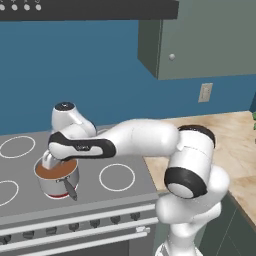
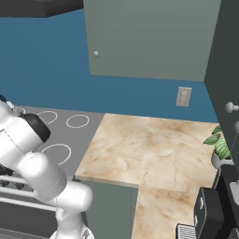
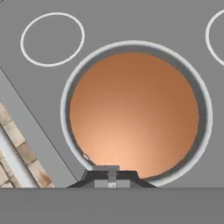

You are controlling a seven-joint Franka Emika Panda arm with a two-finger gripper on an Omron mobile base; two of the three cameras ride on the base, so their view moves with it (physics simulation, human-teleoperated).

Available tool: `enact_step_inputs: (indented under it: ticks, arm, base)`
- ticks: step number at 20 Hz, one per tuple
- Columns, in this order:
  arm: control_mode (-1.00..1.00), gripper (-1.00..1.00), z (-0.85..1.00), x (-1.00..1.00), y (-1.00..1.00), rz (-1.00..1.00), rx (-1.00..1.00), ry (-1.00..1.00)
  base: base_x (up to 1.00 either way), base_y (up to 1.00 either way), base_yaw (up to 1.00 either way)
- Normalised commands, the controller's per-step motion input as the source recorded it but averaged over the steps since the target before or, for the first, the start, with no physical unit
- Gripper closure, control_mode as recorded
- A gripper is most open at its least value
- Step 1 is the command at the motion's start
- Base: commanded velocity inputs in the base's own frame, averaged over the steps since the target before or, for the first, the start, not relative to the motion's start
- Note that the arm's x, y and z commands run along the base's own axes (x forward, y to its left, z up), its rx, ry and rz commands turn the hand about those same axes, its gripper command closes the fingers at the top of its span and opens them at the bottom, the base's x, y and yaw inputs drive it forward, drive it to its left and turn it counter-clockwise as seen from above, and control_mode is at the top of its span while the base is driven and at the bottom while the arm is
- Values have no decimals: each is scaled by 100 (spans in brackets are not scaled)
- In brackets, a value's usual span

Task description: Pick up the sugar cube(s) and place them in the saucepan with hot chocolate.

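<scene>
Claw [image 1: 48,161]: is being held low over the stove, pointing straight down; the fingertips are seen close together at the bottom of the hand view, but whether anything is being gripped between them cannot be told.
Saucepan with hot chocolate [image 3: 136,111]: is sitting directly beneath the claw, its brown liquid being looked into from above.
Handle [image 1: 70,188]: is pointing away from the claw toward the stove front.
Burner rings [image 3: 52,39]: are lying beside the pan, apart from the claw.
Stove top [image 1: 90,192]: is carrying the pan.

Even, flat rendered light w/ soft shading, no hard shadows or glare; pics slightly soft, low-res.
</scene>
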Motion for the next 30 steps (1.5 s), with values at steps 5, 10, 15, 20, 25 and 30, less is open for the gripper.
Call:
enact_step_inputs:
  ticks: [5,10,15,20,25,30]
  arm:
    - [-100,100,-21,19,31,2,-6,0]
    - [-100,100,-2,16,14,0,-4,0]
    - [-100,100,-4,28,5,0,-4,0]
    - [-100,100,-1,18,1,0,-2,0]
    - [-100,100,0,0,7,0,0,0]
    - [-100,-100,-3,0,2,0,0,0]
  base:
    - [0,0,0]
    - [0,0,0]
    - [0,0,0]
    - [0,0,0]
    - [0,0,0]
    - [0,0,0]
